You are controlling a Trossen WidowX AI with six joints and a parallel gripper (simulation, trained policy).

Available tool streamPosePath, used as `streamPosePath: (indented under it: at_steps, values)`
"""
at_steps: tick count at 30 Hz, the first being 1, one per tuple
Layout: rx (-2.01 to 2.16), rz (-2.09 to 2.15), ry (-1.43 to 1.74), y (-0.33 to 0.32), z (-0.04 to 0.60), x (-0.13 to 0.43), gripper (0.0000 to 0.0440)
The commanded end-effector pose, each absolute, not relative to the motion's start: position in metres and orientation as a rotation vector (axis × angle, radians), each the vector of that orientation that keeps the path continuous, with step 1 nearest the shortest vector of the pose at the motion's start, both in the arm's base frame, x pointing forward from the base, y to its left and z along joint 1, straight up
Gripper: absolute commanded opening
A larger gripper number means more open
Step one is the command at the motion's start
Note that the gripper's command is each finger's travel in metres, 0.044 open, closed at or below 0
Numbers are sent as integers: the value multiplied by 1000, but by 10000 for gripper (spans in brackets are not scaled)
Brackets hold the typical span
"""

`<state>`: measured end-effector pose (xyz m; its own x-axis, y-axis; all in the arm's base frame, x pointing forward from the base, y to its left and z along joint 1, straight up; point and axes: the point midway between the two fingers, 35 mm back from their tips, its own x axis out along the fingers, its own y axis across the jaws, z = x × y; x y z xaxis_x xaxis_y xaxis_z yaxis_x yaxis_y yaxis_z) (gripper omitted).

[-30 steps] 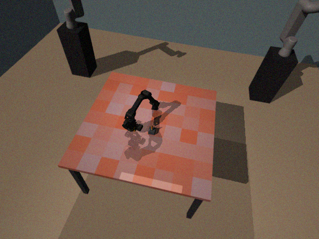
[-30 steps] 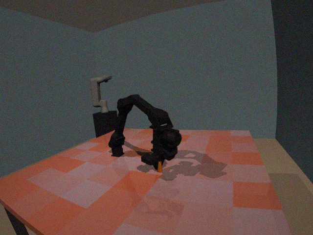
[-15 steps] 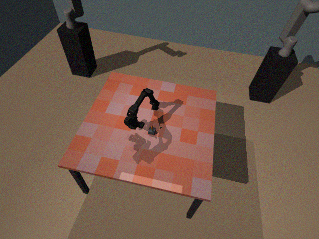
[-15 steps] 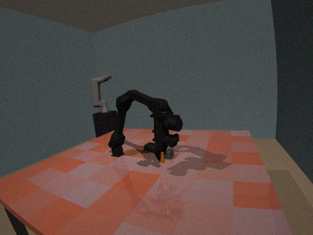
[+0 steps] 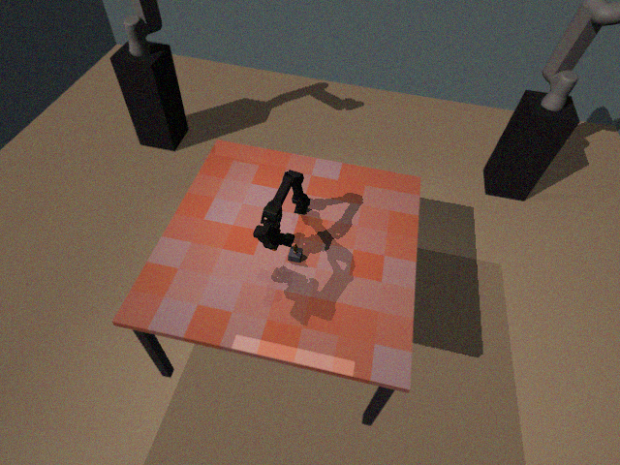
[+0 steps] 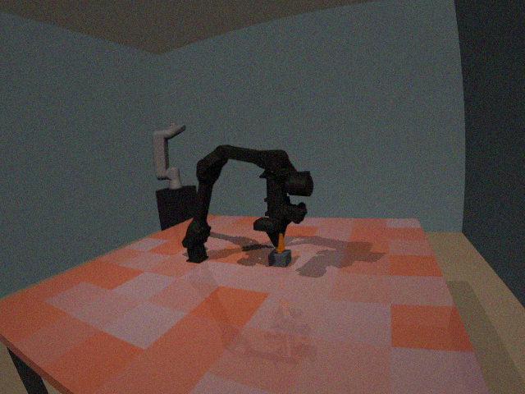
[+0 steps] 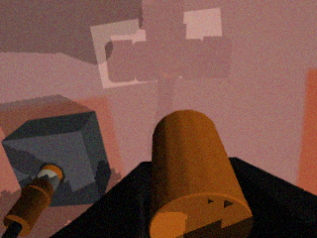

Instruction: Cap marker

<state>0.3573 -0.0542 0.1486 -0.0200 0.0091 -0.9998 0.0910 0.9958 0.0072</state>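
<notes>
Here's the wrist view, far left: the holder block (image 5: 295,257) (image 6: 280,258) (image 7: 56,154) on the table (image 5: 200,280) (image 6: 237,311) (image 7: 263,99), with the marker (image 5: 295,248) (image 7: 35,198) standing in it, uncapped! Right of the block, the end effector (image 5: 274,247) (image 6: 277,244) (image 7: 188,170) is gripping the orange cap (image 7: 188,169), and that gap shows plainly. Over to the exterior view: orange shapes run together above the block, cap and marker impossible to separate there.

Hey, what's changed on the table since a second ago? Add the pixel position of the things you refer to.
The black gripper (image 5: 274,247) (image 6: 278,244) (image 7: 188,170) and the tapered orange plastic-looking cap (image 7: 190,159) moved away from the exterior camera, closer to the grey holder block (image 5: 295,257) (image 6: 279,258) (image 7: 69,149). The cap is clamped now; no release shows. The block and the arm's base stayed put.
</notes>
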Motion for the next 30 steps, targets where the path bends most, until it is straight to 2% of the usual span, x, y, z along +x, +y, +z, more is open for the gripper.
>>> streamPosePath:
  at_steps: [1, 16, 30]
  values:
    - [78, -56, 1583, -42, 158, 356, 37]
    - [22, 15, 1629, 25, 177, 331, 4]
    - [-8, 31, 1669, 42, 168, 319, 0]
